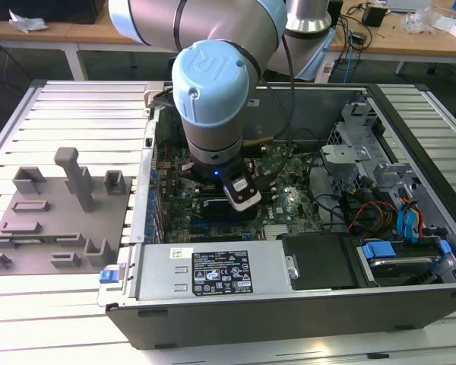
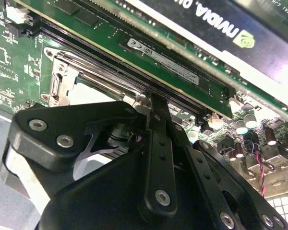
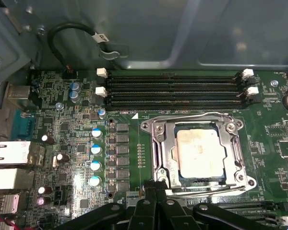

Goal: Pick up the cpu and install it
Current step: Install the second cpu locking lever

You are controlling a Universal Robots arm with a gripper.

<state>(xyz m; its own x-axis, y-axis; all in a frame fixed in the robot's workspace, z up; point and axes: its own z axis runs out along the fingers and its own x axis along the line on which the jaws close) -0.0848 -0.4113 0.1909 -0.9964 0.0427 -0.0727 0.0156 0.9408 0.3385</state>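
Silvery cpu (image 3: pixel 201 153) sits flat inside its metal socket frame (image 3: pixel 156 152) on the green board (image 3: pixel 67 129). Just beside the frame, the gripper (image 3: pixel 156 188) has its fingers pressed together, holding nothing.

Cpu (image 3: pixel 200 152) seated flat inside metal socket frame (image 3: pixel 156 153) on green motherboard (image 3: pixel 67 124); 4 empty memory slots (image 3: pixel 175 88) beside it; black pincer (image 3: pixel 156 189) at the frame's edge.

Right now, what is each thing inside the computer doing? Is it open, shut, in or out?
cpu: lying flat in its socket.
socket frame: down around the cpu.
memory slots: bare, white clips at their ends.
computer case: lying open, side cover off.
gripper: low over the board, at the socket's edge.
grey fixture plate: outside the case, on the table.
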